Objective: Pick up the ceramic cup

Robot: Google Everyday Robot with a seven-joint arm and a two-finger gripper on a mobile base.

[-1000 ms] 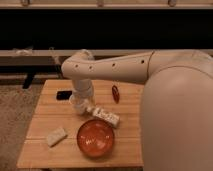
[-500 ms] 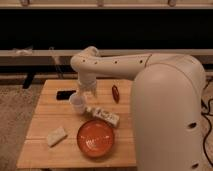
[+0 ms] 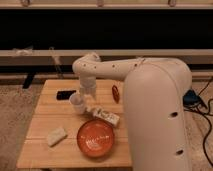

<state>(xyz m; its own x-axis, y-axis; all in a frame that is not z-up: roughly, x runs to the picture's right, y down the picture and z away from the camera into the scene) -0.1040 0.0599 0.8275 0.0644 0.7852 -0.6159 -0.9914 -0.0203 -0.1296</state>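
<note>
The ceramic cup [image 3: 77, 103] is a small white cup standing on the wooden table [image 3: 45, 120], left of centre. My gripper [image 3: 86, 96] hangs from the white arm directly at the cup's right upper side and seems to touch its rim. I cannot tell whether the cup rests on the table or is lifted slightly. The wide orange bowl [image 3: 96, 138] sits near the table's front edge, below the cup.
A flat white box [image 3: 107, 116] lies just right of the cup. A black object [image 3: 65, 94] lies behind-left of it, and a red-brown object [image 3: 116, 93] to the right. A pale sponge-like block [image 3: 56, 136] lies at front left. My large white arm body [image 3: 160, 115] covers the table's right side.
The arm has swung so the gripper, which covered the cup a second ago, now sits at its right side and the cup shows. The cup has barely moved.
</note>
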